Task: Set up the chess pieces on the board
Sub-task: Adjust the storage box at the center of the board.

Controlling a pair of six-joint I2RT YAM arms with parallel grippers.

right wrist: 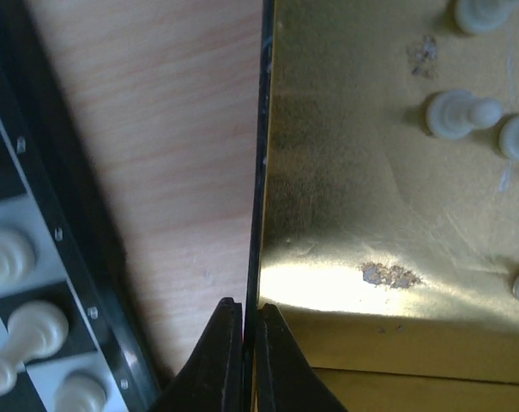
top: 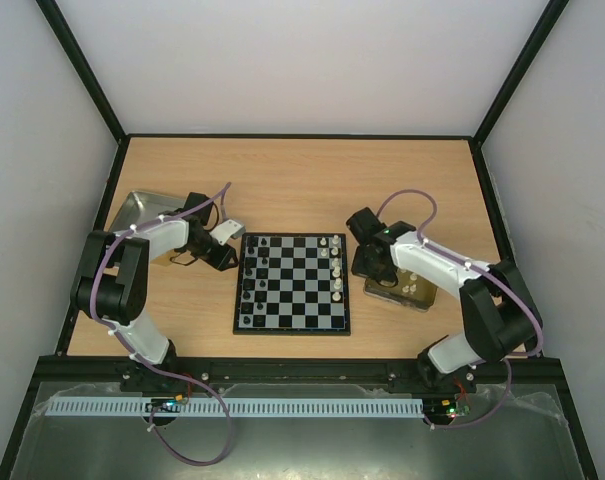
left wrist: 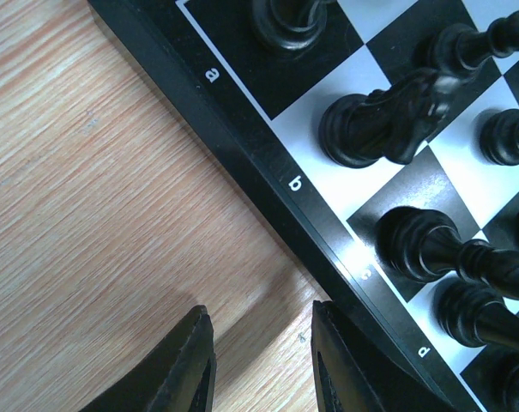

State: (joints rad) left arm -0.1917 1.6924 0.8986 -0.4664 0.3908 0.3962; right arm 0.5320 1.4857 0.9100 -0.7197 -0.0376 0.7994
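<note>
The board lay at the middle of the table. Black pieces stood along its left edge and white pieces along its right edge. Only the top view showed both sides at once, plus a silver tray well left of the board and a gold tray just right of it.

The left wrist view alone showed the board's rim letters a to d and a black knight on the square by b. The right wrist view and the top view showed loose white pieces lying in the gold tray.

The left claw hung at the board's left rim, jaws parted moderately with nothing between them, one fingertip over the rim. The right claw, right of the board, was closed to a thin slit. The gold tray's edge ran into that slit, but whether it was pinched I cannot tell.
</note>
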